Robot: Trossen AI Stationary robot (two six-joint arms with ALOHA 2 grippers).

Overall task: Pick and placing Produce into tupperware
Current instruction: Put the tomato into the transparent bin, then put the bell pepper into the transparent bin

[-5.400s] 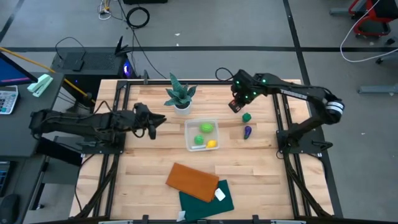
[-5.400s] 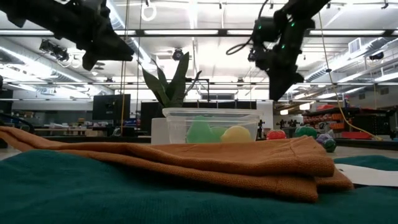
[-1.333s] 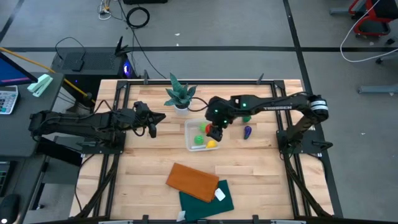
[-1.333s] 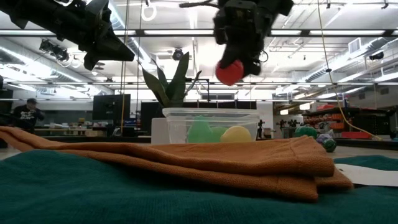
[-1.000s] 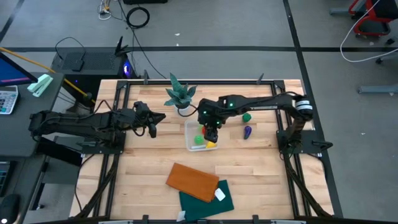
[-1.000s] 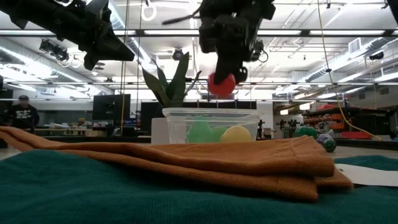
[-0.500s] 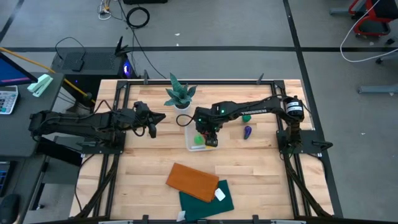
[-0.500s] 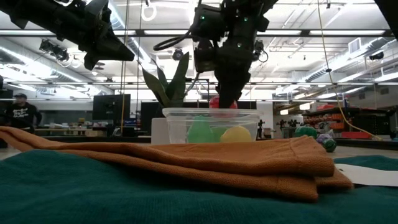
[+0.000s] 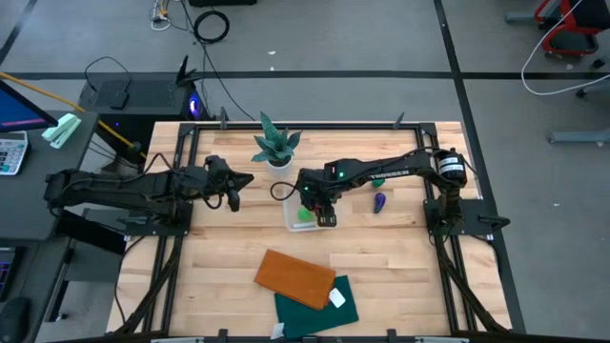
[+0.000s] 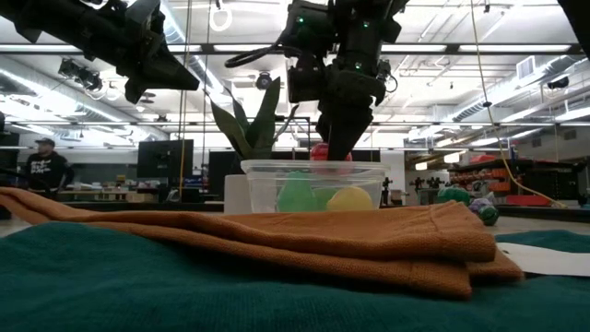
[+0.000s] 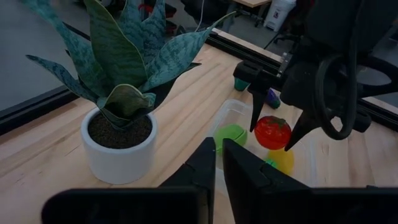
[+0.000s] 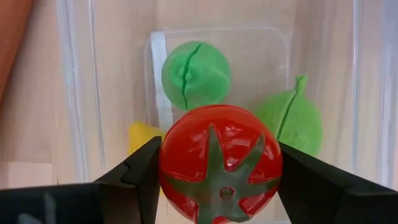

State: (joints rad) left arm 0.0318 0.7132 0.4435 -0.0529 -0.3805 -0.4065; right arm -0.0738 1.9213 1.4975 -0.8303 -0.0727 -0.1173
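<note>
My right gripper [image 12: 217, 186] is shut on a red toy tomato [image 12: 217, 163] and stands over the clear tupperware [image 9: 289, 221], with the tomato about level with its rim [image 10: 313, 166]. Two light green pieces [image 12: 196, 74] [image 12: 292, 118] and a yellow one [image 12: 144, 137] lie in the tub. A dark green piece [image 9: 378, 179] and a purple one [image 9: 380, 201] rest on the table to the tub's right. My left gripper [image 9: 243, 185] hovers shut, left of the tub, holding nothing. My right gripper pinches the tomato's two opposite sides [image 12: 166, 168] between its two fingers [image 11: 256, 115]. The fingers come from above and point down. The tomato sits upright, its green calyx [image 12: 219, 177] up, and hangs above the pieces in the tub.
A spiky potted plant [image 9: 276, 148] stands just beyond the tub's far left corner. A folded orange-brown cloth [image 9: 295, 276] lies on a green cloth [image 9: 319, 307] with a white card [image 9: 336, 297] near the table's front edge. Black rails frame the table.
My right gripper has picked up the tomato from the table to the right of the tupperware and carried it toward the table's left edge, to about the tub's rim. It has shut on the tomato, which is upright.
</note>
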